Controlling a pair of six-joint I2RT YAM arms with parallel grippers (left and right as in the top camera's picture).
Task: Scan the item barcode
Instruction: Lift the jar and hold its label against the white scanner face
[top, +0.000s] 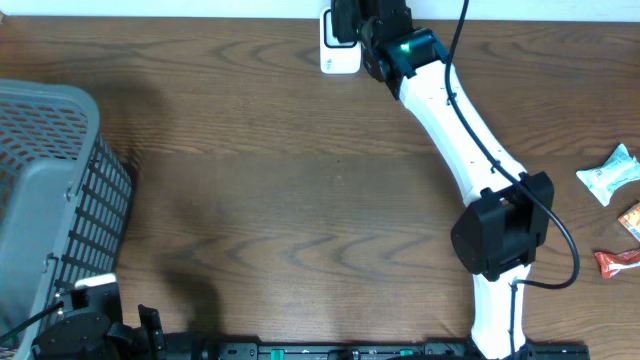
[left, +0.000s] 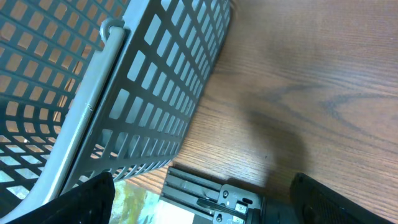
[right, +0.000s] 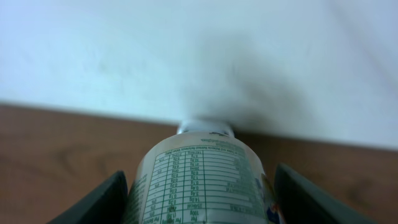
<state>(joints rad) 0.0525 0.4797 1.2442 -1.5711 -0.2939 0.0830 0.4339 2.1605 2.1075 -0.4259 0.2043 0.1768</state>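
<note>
Gripping the bottle (right: 205, 155) in the right gripper (right: 200, 177), jaws partway closed against its sides. Holding it out at the far edge of the table (top: 300, 200), by a white device (top: 338, 55), probably the scanner. Showing only the nutrition panel to the wrist camera; no barcode spotted. Parked beside the basket (left: 155, 81) with the left gripper (left: 202, 186), wide open and empty. Pickup and carry done, apparently; scan unconfirmed, maybe needing a label turn.

A wooden table (top: 300, 200) carries a grey mesh basket (top: 95, 215) and three snack packets (top: 610, 172).
</note>
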